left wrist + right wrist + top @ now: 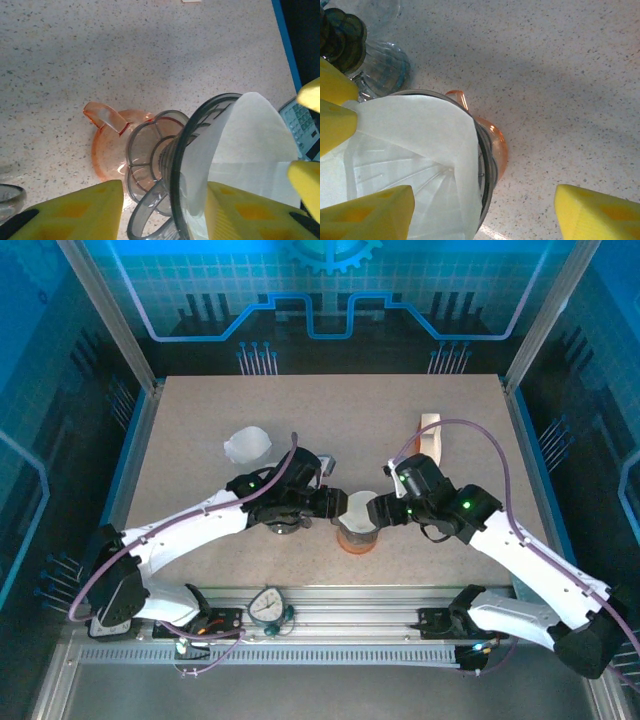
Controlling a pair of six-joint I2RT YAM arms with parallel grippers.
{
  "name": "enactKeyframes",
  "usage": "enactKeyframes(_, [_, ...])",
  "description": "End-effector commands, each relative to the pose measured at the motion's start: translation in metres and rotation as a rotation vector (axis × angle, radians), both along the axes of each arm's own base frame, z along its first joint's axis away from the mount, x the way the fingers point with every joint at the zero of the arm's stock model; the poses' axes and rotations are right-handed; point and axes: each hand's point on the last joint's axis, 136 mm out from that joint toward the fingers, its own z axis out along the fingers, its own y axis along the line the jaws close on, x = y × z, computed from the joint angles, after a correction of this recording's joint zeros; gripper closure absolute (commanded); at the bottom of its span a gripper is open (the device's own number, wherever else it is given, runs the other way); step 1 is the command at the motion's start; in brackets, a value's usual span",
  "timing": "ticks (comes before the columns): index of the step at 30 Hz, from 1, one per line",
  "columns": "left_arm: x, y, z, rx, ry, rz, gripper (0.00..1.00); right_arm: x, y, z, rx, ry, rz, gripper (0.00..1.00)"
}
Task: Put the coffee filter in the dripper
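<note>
Left hand point(332, 503) first: its yellow fingers point(75, 212) sit either side of the dripper point(176, 150). The frame crops the contact though, so I can't tell if it's actually clamped or just straddling. The dripper looks seated flat on the orange cup point(106, 159) below that hand, but the wrist angle might be fooling me.

The coffee filter point(250, 135) is down inside the dripper, between the two hands, with one flap standing proud of the rim.

Right hand point(380, 510) is spread wide, one finger over the paper and the other out past the rim above bare table point(560, 75), gripping nothing.

Risk imo: that inner finger drags or creases the paper on the way out and the filter pops back up. Or a nudge knocks the dripper off the cup, if the left isn't really holding it.

Can't see the cone's bottom, so no idea if the paper's fully seated.
</note>
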Motion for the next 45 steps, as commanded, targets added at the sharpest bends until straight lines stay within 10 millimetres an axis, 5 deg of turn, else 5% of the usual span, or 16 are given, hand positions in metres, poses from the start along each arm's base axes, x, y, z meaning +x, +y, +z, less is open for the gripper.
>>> enactKeyframes(1, [0.006, 0.001, 0.006, 0.008, -0.01, 0.011, 0.55, -0.001, -0.008, 0.006, 0.002, -0.014, -0.03, 0.25])
enactKeyframes(9, [0.004, 0.0, 0.003, -0.001, 0.004, 0.01, 0.55, -0.009, 0.004, -0.011, 0.018, 0.052, 0.021, 0.25])
enactKeyframes(21, [0.002, 0.001, -0.001, -0.001, 0.012, 0.011, 0.56, 0.004, 0.021, -0.022, -0.071, 0.106, 0.079, 0.24])
enactKeyframes(45, [0.001, -0.002, -0.007, -0.006, 0.021, -0.003, 0.57, 0.017, 0.023, -0.063, -0.275, 0.202, 0.135, 0.24])
